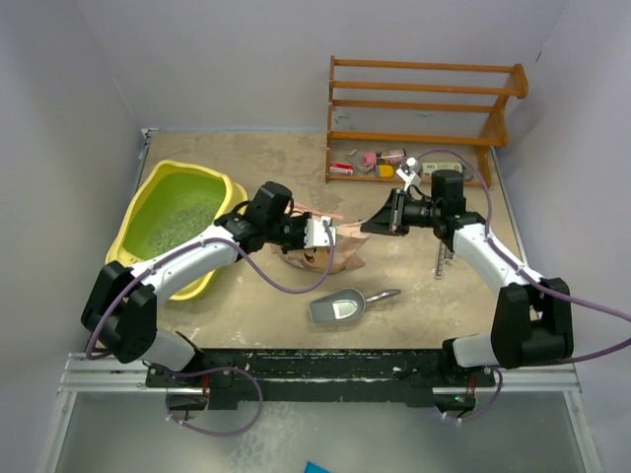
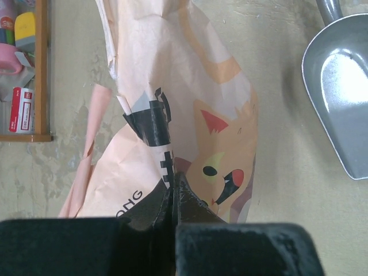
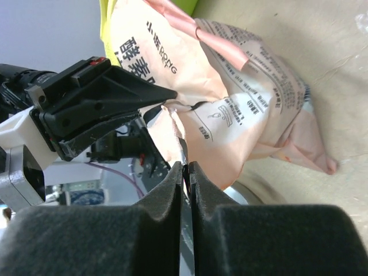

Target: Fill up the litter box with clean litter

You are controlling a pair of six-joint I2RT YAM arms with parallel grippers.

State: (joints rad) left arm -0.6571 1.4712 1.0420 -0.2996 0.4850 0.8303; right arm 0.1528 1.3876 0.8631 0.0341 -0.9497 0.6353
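Two hands meet at the middle of the overhead view, both on the peach-pink printed bag with a cat's face (image 1: 343, 254), which lies crumpled on the sandy tabletop (image 1: 256, 158). The left hand (image 2: 174, 192) has its fingers pressed together and seems, from its own camera, to pinch a fold just beside the cat's face. The right hand (image 3: 185, 172) is likewise closed, on a thin torn edge of the bag at the bottom centre of its view.

The large yellow oval plastic litter box (image 1: 135, 215) sits at the left of the overhead frame, apart from the bag. Pale green clean litter (image 1: 179, 222) covers part of its floor.

Both grips look slight, so I judge the lift should be slow, with the hands rising together so neither edge tears or slips. The bag's mouth should pass over the tub's rim before tipping, and the pour should be low so granules land inside. A small silver metal scoop (image 1: 340, 307) lies just below the bag, near enough for a sagging corner to drag it. How much the bag holds cannot be told.
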